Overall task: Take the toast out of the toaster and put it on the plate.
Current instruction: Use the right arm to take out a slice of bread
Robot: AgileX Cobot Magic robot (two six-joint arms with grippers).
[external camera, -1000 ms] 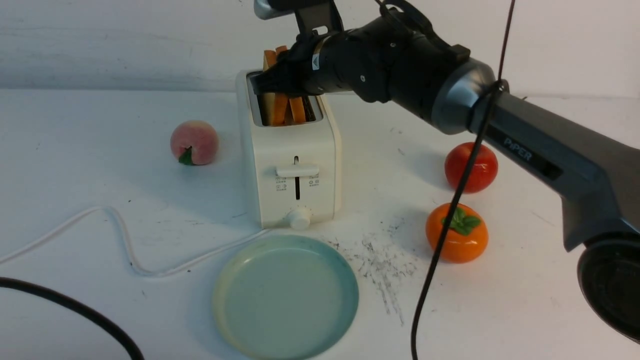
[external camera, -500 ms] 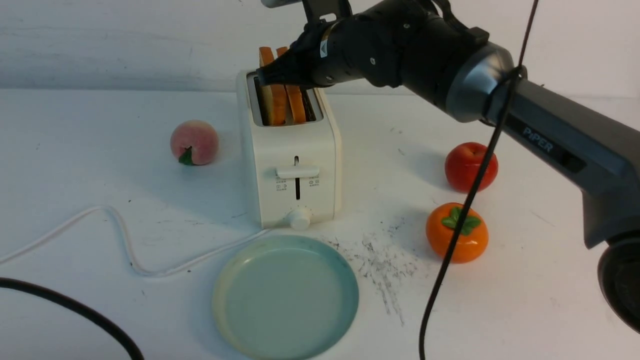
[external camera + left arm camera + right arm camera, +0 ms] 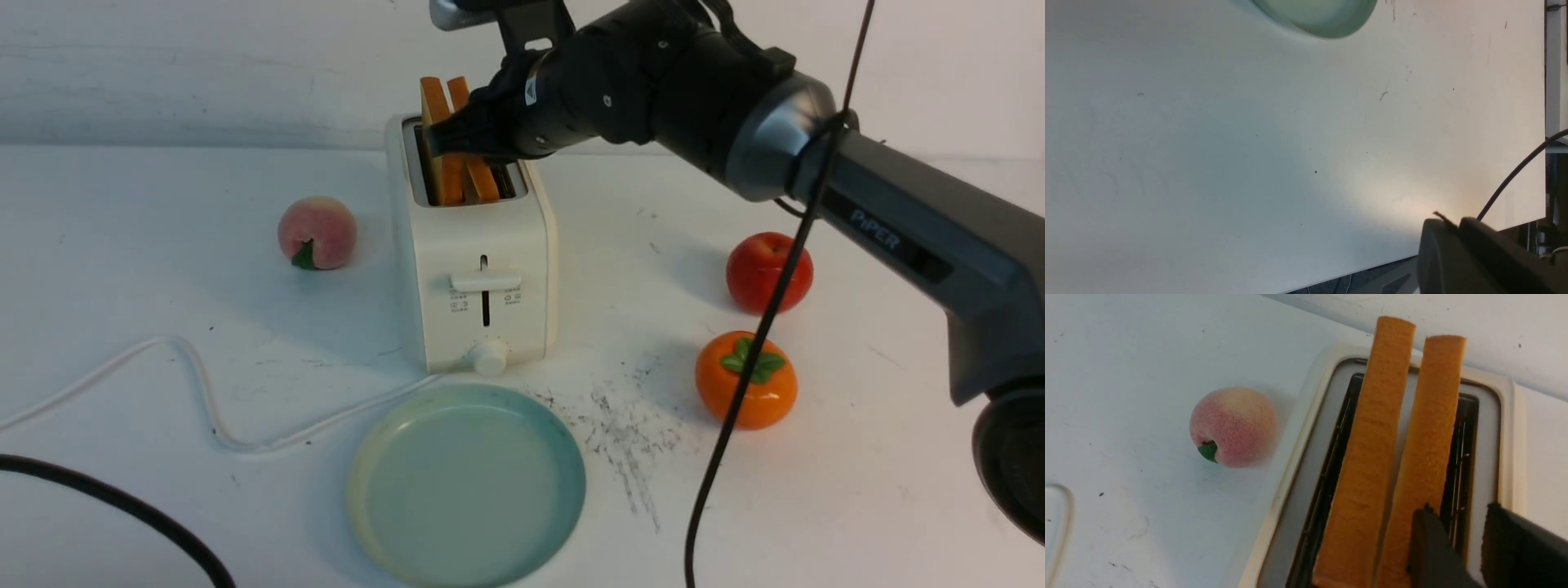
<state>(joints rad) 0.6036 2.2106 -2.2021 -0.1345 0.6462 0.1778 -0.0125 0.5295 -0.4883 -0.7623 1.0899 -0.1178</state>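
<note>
Toast [image 3: 1380, 437] looks light, stiff, crumbly, so pinch flat faces near top edge. R gripper [image 3: 1459, 510] narrow, beside one slice, nothing btwn its fingers [image 3: 1433, 547].

Front view's bright and even, just soft shadows around the toaster [image 3: 478, 269]. Left wrist view has a warm glow patch on the table [image 3: 1208, 143], and the plate [image 3: 1327, 24] looks blurry.

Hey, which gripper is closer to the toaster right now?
Right. The right gripper is over the toaster, beside the toast; the left gripper hangs over the table, its wrist view showing only part of the plate.
</note>
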